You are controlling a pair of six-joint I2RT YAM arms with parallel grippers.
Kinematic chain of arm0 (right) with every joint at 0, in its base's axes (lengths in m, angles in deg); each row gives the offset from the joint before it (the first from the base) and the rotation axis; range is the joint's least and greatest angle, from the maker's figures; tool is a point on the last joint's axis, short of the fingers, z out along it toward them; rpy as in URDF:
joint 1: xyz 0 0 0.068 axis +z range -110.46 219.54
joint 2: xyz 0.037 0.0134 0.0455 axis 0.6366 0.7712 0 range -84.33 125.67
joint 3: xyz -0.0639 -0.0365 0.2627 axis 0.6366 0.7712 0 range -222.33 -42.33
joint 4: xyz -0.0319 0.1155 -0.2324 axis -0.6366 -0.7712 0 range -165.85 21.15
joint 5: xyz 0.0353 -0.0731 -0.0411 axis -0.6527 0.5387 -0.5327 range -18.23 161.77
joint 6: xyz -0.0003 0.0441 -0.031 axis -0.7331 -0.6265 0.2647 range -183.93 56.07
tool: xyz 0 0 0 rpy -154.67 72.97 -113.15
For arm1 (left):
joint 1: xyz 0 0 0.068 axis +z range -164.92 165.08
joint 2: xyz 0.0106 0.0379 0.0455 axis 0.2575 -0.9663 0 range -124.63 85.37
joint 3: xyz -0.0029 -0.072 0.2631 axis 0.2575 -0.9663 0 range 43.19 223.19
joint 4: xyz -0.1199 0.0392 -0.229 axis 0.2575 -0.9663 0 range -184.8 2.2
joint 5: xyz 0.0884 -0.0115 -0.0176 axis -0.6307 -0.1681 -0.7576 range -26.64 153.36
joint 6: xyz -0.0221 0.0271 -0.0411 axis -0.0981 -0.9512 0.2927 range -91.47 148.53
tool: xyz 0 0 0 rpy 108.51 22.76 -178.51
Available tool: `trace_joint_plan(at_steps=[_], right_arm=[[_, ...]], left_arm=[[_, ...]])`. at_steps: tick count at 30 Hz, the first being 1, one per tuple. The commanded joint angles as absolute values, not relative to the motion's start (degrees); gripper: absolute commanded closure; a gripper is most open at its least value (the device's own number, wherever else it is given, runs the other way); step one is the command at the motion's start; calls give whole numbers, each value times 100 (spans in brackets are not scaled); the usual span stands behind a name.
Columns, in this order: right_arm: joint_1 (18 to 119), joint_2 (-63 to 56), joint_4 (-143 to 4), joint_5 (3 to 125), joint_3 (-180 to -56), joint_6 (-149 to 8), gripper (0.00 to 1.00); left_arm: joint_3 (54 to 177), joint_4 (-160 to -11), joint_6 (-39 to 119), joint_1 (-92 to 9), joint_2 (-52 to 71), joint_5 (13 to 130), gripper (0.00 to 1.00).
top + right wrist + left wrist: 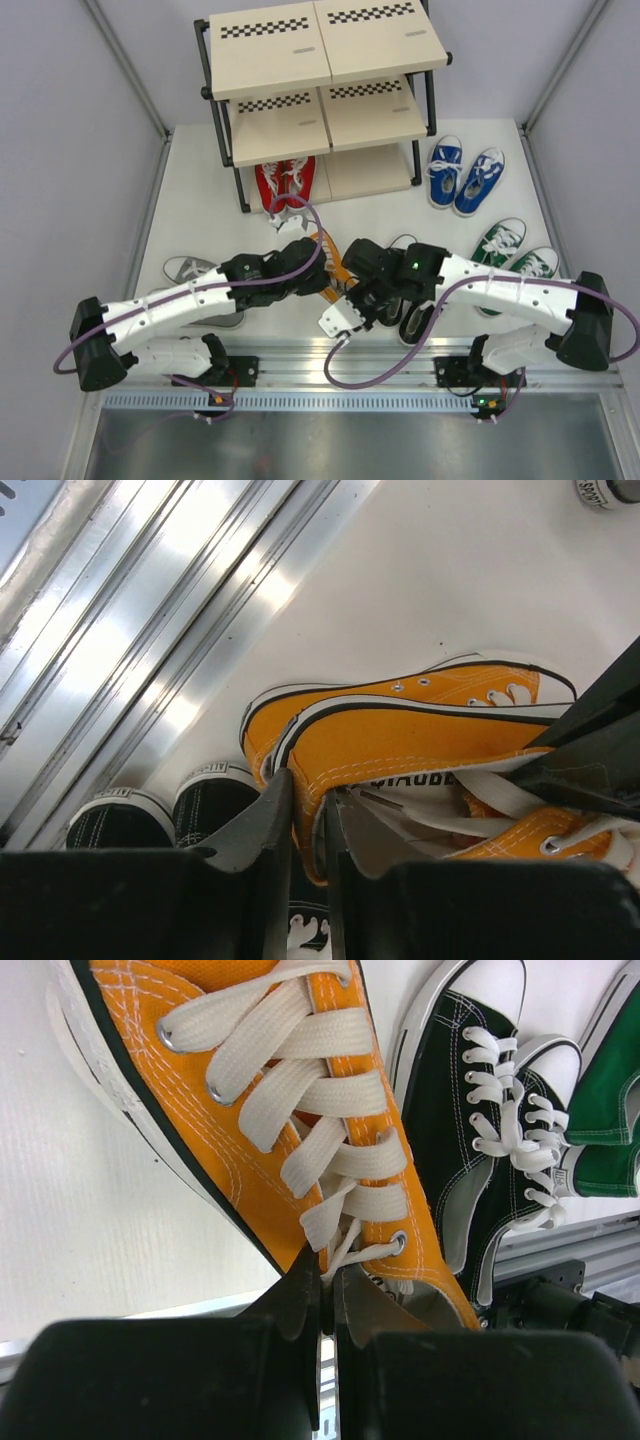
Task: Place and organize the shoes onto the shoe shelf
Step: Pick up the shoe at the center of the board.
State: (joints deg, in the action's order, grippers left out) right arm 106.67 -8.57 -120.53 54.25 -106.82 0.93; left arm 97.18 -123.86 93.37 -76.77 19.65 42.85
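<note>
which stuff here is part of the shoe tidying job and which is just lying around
Part of the job: shoe shelf; red pair, at its bottom tier; orange pair; black pair; grey pair; blue pair; green pair.
Not part of it, fixtures rather than loose things: metal rail at the near edge; purple cables on the arms.

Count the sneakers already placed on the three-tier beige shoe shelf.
2: both red canvas sneakers, side by side on the left of the lowest board. More may be hidden under the upper boards.
</note>
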Motion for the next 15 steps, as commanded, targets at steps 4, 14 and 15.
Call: trace_joint_plan(at_steps=[4,14,15], right_arm=[[10783,-866,-11974,5287,-10842,-30,100],[10308,-1173,-12080,5296,-11088,146,100],[10238,-1208,-12097,5296,-11088,163,100]], left_arm=[[9680,-11602,9533,-7636,2323,4024,100],[9320,-11567,9454,-7636,2841,3936,43],[9302,-11558,9367,-7627,2876,3945,32]])
